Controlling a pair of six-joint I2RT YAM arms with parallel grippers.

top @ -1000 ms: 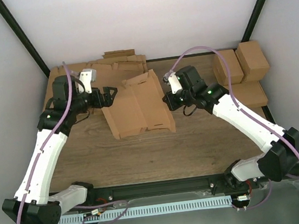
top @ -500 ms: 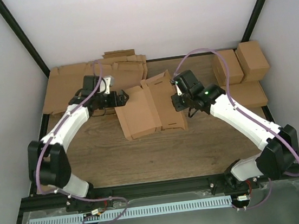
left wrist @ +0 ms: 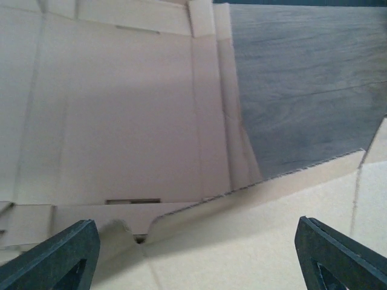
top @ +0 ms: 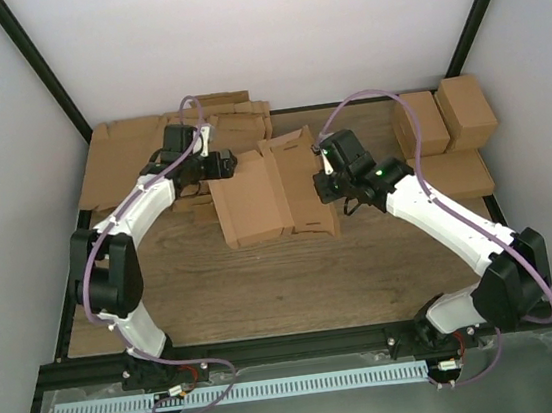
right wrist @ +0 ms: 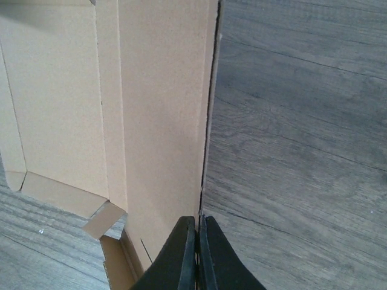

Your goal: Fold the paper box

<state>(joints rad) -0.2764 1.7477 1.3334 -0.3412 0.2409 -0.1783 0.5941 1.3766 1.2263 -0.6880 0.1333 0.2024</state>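
The paper box (top: 270,199) is a brown die-cut piece, half-folded, lying in the middle of the table. My right gripper (top: 322,189) is shut on its raised right panel; in the right wrist view the fingertips (right wrist: 197,232) pinch the edge of the panel (right wrist: 157,121). My left gripper (top: 222,163) is at the box's upper left corner, jaws wide open. In the left wrist view its two dark fingers (left wrist: 54,257) stand far apart over a cardboard flap (left wrist: 254,235), with nothing held.
A pile of flat brown cardboard sheets (top: 134,155) lies at the back left, under the left arm. Several folded brown boxes (top: 447,123) stand at the back right. The wooden table (top: 295,275) shows in front of the box.
My left arm has come down and a little right, its gripper now at the box's upper left corner. The box has shifted a little right and its panels lie less flat. My right gripper keeps its hold.
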